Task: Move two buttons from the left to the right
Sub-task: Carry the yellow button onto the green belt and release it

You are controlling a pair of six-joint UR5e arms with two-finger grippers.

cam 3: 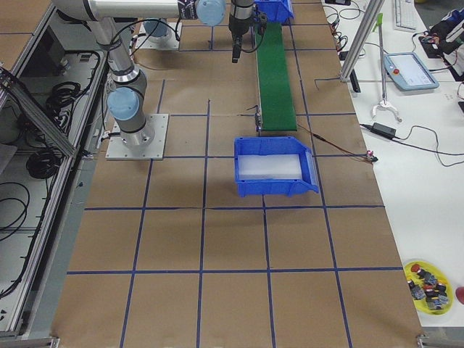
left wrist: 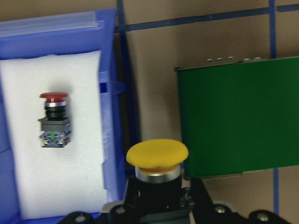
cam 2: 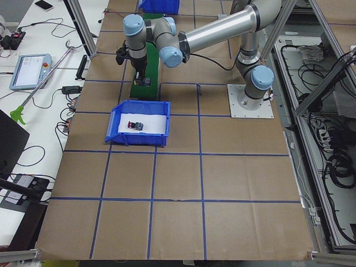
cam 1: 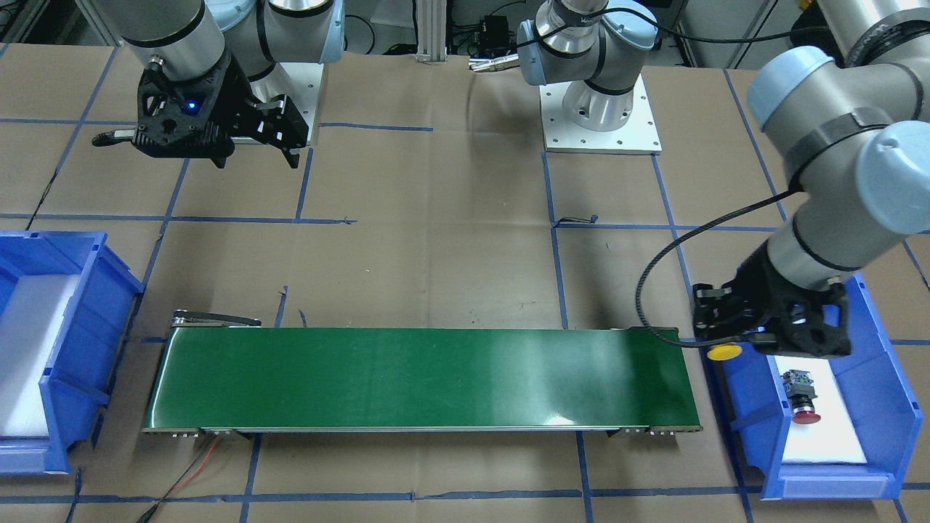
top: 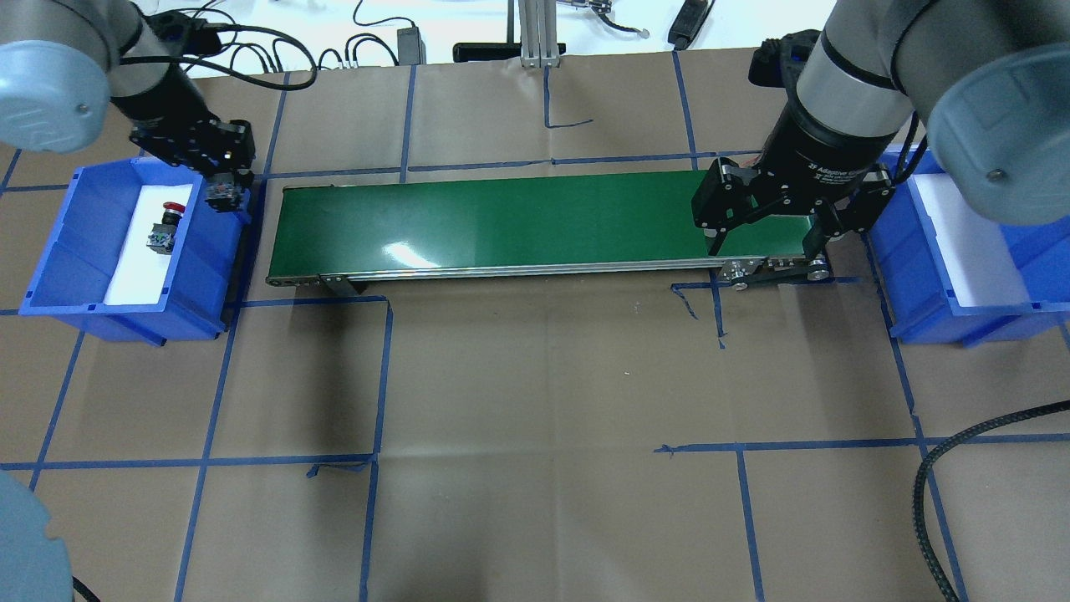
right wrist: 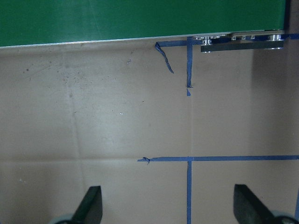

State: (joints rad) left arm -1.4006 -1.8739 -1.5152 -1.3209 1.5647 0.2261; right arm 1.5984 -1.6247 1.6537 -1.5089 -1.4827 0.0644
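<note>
Silver tube left arm, right arm; pale blue joint caps. Black skeletal left gripper, right gripper. Braided black cable at left wrist. White drilled base plate.

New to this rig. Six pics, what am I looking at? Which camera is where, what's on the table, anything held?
These are two robot arms bolted to a paper-covered table, each ending in a two-finger gripper. Four pictures come from fixed cameras: one facing the robot, one over its shoulders, and one at each end of the table. The last two come from cameras on the wrists.

On the table are a green conveyor belt and a blue bin at each end of it. The left bin holds a red button lying on white foam. The left gripper is shut on a yellow button, between that bin and the belt's end. The right gripper hangs open and empty near the belt's other end, beside the right bin.
</note>
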